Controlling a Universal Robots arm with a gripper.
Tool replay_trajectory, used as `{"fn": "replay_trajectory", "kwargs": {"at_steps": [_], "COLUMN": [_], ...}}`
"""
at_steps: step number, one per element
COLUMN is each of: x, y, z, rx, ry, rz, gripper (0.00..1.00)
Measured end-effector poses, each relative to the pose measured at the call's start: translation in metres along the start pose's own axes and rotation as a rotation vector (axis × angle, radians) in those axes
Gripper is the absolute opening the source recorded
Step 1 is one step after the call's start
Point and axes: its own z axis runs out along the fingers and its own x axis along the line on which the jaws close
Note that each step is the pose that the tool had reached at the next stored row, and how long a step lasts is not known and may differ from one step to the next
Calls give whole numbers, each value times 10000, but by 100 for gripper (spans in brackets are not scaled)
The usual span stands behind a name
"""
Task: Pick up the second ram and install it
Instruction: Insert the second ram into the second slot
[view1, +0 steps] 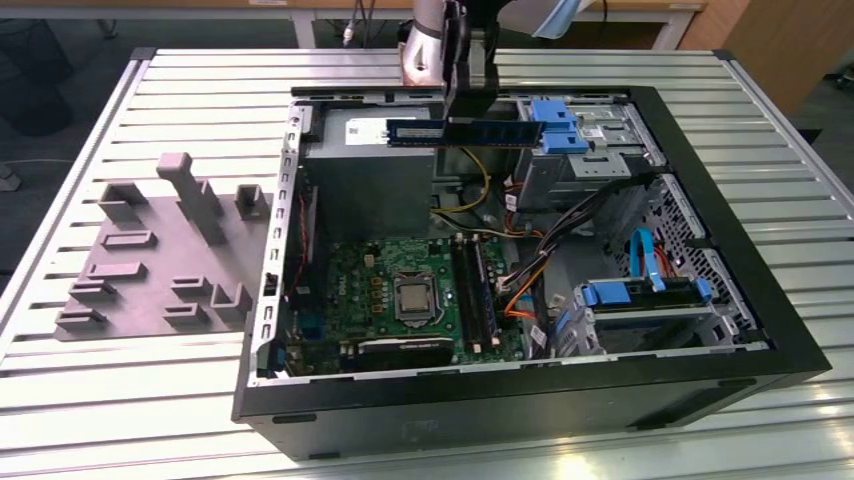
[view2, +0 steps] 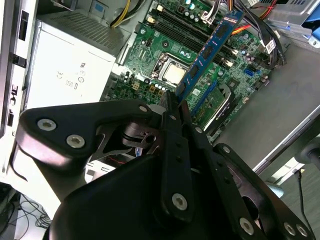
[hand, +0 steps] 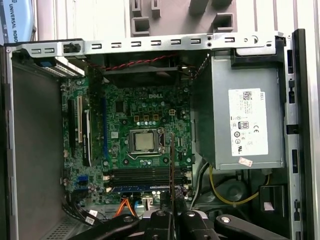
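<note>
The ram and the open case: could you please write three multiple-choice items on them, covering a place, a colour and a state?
1. Where is the ram?
A. seated in a slot
B. in the air above the case
C. on the floor
2. What colour are the drive brackets?
A. blue
B. red
C. yellow
3. The gripper is:
A. open
B. shut on a cable
C. shut on the ram
Answers: 1 B, it hangs clear of the motherboard; 2 A, bright blue plastic; 3 C, it clamps the stick's middle.
</note>
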Motion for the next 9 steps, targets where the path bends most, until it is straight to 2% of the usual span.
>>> {"fn": "replay_trajectory", "kwargs": {"at_steps": [9], "x": [0], "y": [2], "z": [2], "rx": [-7], "ry": [-6], "rz": [495], "gripper": [14]}}
